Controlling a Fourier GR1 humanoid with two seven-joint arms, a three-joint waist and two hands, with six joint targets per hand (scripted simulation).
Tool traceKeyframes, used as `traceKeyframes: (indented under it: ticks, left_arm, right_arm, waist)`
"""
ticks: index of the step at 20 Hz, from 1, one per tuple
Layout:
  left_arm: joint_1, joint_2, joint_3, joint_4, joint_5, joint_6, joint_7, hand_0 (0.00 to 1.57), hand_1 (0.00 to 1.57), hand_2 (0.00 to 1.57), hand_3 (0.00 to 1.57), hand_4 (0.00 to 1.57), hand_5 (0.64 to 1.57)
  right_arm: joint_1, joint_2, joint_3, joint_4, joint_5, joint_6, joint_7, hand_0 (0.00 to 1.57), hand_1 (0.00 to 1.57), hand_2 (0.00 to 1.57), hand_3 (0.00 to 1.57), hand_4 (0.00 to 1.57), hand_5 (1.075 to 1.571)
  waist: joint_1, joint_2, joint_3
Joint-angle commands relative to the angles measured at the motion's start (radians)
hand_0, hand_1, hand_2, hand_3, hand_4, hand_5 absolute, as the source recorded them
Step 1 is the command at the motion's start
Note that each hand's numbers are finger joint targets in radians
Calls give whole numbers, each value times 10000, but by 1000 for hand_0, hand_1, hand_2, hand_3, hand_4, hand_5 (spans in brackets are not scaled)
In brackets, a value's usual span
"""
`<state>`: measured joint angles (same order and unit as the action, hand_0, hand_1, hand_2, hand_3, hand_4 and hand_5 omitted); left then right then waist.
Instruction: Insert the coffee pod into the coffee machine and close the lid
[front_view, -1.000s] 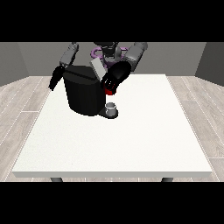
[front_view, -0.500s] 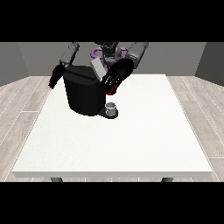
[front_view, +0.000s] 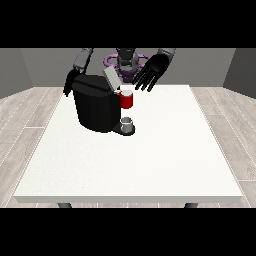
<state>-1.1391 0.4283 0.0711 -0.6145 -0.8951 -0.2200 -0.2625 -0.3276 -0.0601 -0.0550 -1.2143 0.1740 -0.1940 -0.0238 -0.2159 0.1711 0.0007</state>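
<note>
The black coffee machine (front_view: 96, 107) stands on the white table (front_view: 150, 160) at the back left, its grey lid (front_view: 111, 78) tilted up. A red thing at the machine (front_view: 127, 100) shows at its front right. A small grey thing (front_view: 127, 123) sits on the machine's low base; I cannot tell whether it is the pod. The hand at the view's right (front_view: 151, 72) hovers above and right of the lid, open, fingers spread and pointing down, holding nothing. The hand at the view's left (front_view: 69, 84) hangs beside the machine's left back edge.
The robot's torso (front_view: 127, 62) is behind the table's far edge. Grey floorboards surround the table on both sides.
The hand at the view's right has risen and drawn back to the right, off the machine's front, and its fingers are spread. The red thing now shows uncovered.
</note>
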Motion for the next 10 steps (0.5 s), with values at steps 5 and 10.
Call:
traceKeyframes:
  ticks: [5, 10]
  left_arm:
    - [1670, -2065, 1985, -160, 2696, 48, -380, 0, 0, 0, 0, 198, 1571]
    - [3275, -3261, 3526, 224, 4719, -343, -843, 0, 0, 0, 0, 0, 1571]
  right_arm:
    - [1166, -262, -415, 239, -302, 133, -266, 0, 0, 0, 0, 0, 1571]
    - [1585, 129, -365, -170, -767, 411, -579, 0, 0, 0, 0, 0, 1571]
  waist:
    - [1165, -1964, -30]
    - [2076, -3277, -34]
